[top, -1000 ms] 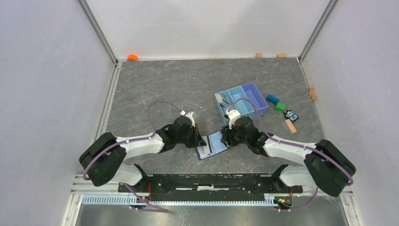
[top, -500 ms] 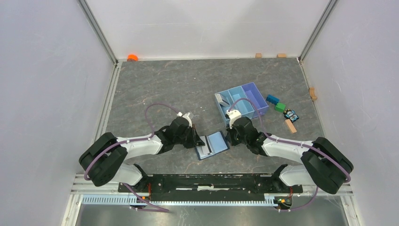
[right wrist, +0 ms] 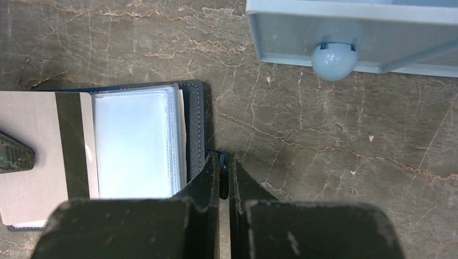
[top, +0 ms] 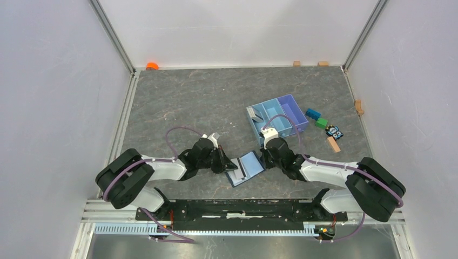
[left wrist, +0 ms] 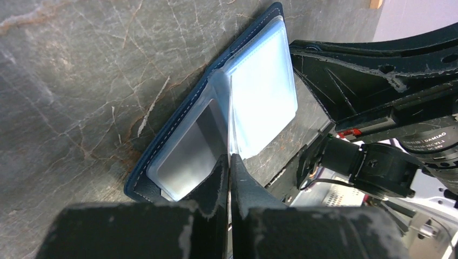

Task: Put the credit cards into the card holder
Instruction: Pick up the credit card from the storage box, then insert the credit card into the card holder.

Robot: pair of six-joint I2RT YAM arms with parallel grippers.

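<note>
Left gripper (left wrist: pixel 229 162) pinches a credit card (right wrist: pixel 40 135) — right gripper (right wrist: pixel 223 162) clamps the card holder (top: pixel 246 167), lying open, long axis roughly along the near edge.

The card holder (top: pixel 246 168) is a dark navy folding wallet with a stitched border. It lies open on the table (top: pixel 189 102) with its clear pale-blue pocket leaves facing up. One credit card (right wrist: pixel 46 127), pale grey with a dark stripe, is held tilted over one half of the card holder, its striped edge against the leaves. A second card (top: pixel 257 114) rests tilted in the left compartment of the tray (top: pixel 294 110).
</note>
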